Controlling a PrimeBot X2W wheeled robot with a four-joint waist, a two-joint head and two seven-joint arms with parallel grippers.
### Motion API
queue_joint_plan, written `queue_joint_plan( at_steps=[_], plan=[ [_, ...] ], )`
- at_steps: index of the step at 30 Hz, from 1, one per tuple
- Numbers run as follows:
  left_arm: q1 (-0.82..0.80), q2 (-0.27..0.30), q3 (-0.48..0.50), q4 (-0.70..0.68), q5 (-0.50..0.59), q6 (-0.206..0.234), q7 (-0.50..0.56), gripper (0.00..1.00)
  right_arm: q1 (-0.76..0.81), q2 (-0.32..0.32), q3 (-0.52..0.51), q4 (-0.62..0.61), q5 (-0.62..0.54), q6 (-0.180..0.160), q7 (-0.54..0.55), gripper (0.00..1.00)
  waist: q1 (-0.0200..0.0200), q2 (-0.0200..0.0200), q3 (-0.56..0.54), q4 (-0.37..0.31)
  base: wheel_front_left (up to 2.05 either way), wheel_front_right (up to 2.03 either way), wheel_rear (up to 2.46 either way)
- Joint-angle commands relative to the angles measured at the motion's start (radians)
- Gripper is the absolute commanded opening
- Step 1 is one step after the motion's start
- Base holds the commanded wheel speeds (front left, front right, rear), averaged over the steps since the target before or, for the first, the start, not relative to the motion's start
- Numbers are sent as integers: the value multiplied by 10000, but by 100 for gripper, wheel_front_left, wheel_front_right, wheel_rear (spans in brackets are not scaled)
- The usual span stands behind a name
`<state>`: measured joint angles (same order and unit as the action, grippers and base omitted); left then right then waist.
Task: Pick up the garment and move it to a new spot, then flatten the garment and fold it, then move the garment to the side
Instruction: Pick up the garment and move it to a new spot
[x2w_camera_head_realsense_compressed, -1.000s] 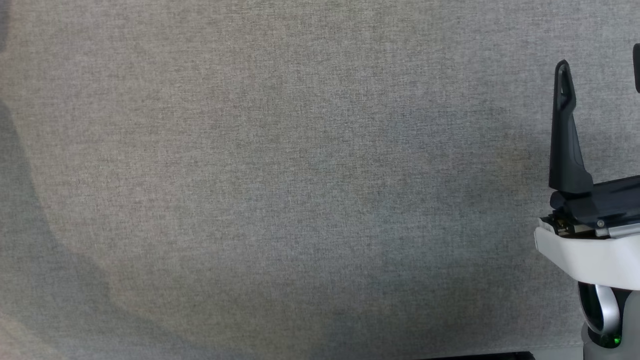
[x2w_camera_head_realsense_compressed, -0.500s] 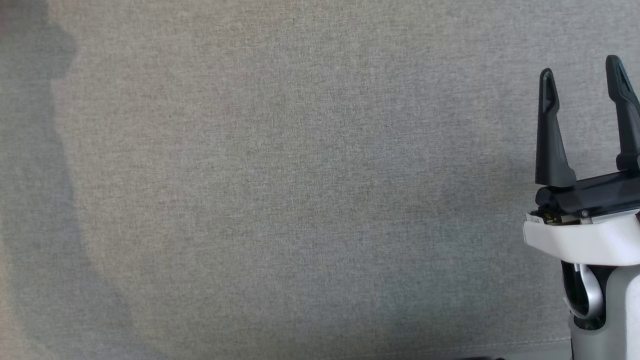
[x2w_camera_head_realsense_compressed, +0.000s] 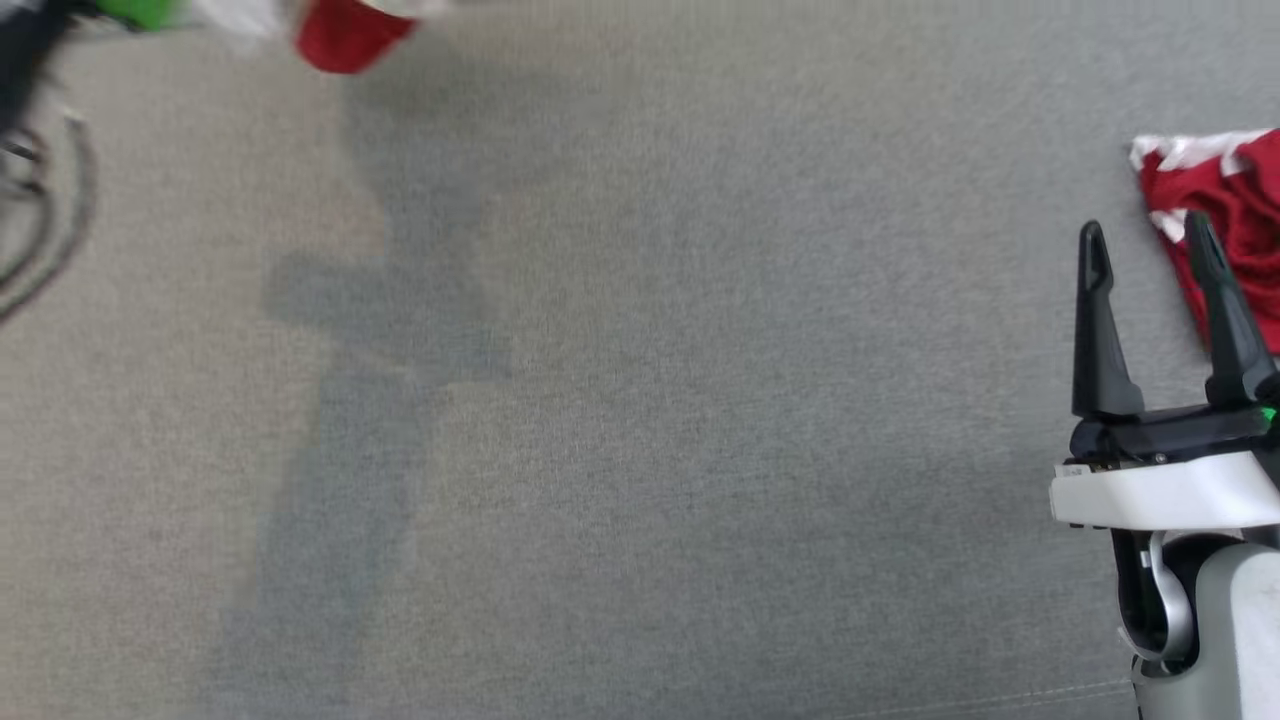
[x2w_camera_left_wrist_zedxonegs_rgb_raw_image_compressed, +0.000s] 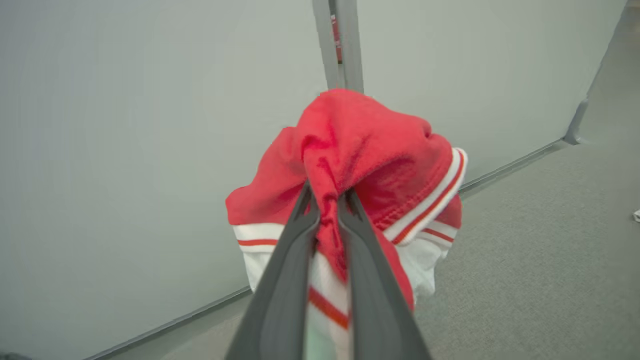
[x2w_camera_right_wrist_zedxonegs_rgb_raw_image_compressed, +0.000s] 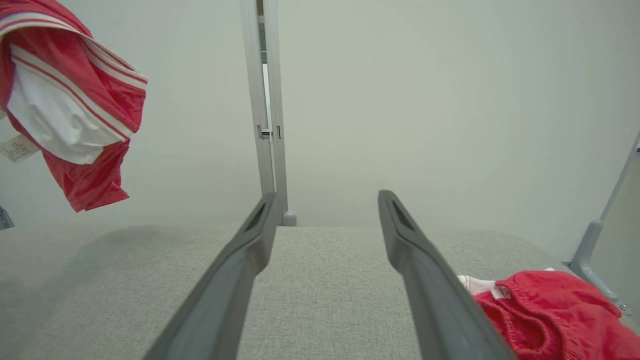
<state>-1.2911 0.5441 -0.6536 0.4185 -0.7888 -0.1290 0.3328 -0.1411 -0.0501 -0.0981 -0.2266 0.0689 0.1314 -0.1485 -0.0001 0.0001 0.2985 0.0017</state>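
My left gripper (x2w_camera_left_wrist_zedxonegs_rgb_raw_image_compressed: 327, 195) is shut on a bunched fold of the garment (x2w_camera_left_wrist_zedxonegs_rgb_raw_image_compressed: 360, 145), red cloth with white and red striped bands, which hangs in the air. In the right wrist view this garment (x2w_camera_right_wrist_zedxonegs_rgb_raw_image_compressed: 70, 100) dangles at the upper left above the grey surface. The head view catches its blurred red end (x2w_camera_head_realsense_compressed: 345, 35) at the top left. My right gripper (x2w_camera_head_realsense_compressed: 1146, 228) stands open at the lower right with nothing between its fingers (x2w_camera_right_wrist_zedxonegs_rgb_raw_image_compressed: 240, 260). Just beyond and to the right of it, a second red and white cloth (x2w_camera_head_realsense_compressed: 1220, 200) lies crumpled on the surface (x2w_camera_right_wrist_zedxonegs_rgb_raw_image_compressed: 550, 315).
A wide grey fabric surface (x2w_camera_head_realsense_compressed: 640, 400) spreads under both arms, shadowed at its left middle. Pale wall panels (x2w_camera_right_wrist_zedxonegs_rgb_raw_image_compressed: 400, 100) and a grey upright post (x2w_camera_right_wrist_zedxonegs_rgb_raw_image_compressed: 267, 100) stand behind the surface's far edge.
The head view has shifted, so the crumpled cloth at the right and the hanging garment at the top left have come into it. The right gripper stays open.
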Motion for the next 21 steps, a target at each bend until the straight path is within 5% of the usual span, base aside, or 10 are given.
queue_joint_plan(
  at_steps=[1,11,21],
  plan=[
    [270,-181,-194,-330,-196,-12,-19,0,186,-7,-96,93,113,-15,-95,100,1,-1,-1437,-393,0,0,0],
    [2263,-1729,-1753,-2262,-986,185,-716,0,707,-7,-427,491,409,-15,-392,100,1,-1,-1833,-856,0,0,0],
    [5277,-2937,-2591,150,-391,755,-3638,0,456,-8,332,824,658,-15,-647,100,1,-1,-899,-1455,0,0,0]
  ],
)
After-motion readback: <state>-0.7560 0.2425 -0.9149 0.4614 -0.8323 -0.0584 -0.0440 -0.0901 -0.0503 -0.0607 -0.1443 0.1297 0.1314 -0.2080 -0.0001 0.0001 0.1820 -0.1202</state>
